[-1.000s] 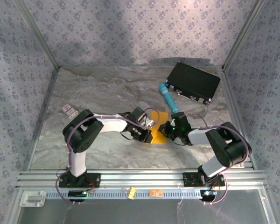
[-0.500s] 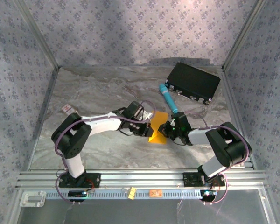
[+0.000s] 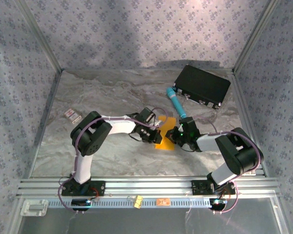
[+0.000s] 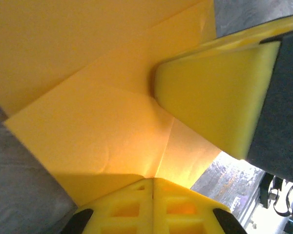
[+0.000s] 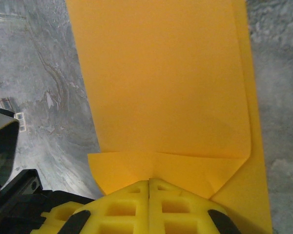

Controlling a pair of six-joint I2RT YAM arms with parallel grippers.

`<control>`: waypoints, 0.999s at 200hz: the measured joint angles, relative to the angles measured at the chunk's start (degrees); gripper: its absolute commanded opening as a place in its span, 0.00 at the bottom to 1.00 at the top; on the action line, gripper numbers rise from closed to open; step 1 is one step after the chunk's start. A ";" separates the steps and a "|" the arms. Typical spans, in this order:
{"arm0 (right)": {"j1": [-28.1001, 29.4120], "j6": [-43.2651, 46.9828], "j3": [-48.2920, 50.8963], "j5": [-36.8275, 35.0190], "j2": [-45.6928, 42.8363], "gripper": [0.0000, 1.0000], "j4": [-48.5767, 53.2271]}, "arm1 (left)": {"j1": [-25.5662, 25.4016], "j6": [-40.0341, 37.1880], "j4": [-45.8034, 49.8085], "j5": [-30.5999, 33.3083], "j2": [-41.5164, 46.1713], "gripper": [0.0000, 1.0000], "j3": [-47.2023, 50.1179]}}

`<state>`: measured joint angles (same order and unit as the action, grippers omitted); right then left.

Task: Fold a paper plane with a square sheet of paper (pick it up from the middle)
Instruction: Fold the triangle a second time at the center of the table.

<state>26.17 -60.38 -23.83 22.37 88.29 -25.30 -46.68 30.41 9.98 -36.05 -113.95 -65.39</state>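
Observation:
The orange-yellow square sheet of paper lies folded over at the table's middle, between both grippers. It has creased flaps and is not a dart-shaped paper plane. My left gripper is at its left edge, my right gripper at its right edge. In the left wrist view the sheet bends along a crease that runs straight into my shut left gripper; a right finger shows close by. In the right wrist view my right gripper is shut on the sheet where two small flaps meet.
A teal pen-like cylinder lies just behind the paper. A black box stands at the back right. A small white-and-red card lies far left. Patterned walls close in three sides, and an aluminium rail runs along the near edge.
The left arm's elbow swung out to the left and came back right, while its gripper stayed at the paper's left edge. The right arm has not moved.

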 measured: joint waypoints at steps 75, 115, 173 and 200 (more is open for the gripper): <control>1.97 2.19 -0.90 -3.10 -7.32 0.06 8.68 | 0.00 -0.79 -6.19 0.07 2.21 0.01 5.20; 7.10 1.68 -2.32 -4.35 -4.70 0.04 7.34 | 0.02 -0.63 -6.03 0.17 2.21 0.01 5.22; 7.37 -1.18 -0.13 -6.12 -0.37 0.03 -0.44 | 0.17 -0.52 -5.84 0.96 2.93 0.00 5.84; 6.56 -1.31 0.07 -5.53 -0.44 0.04 -0.63 | 0.15 -0.55 -6.10 0.98 2.95 0.00 5.97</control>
<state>32.73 -61.69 -23.77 16.84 87.85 -25.93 -46.52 29.87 3.88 -35.07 -111.00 -59.42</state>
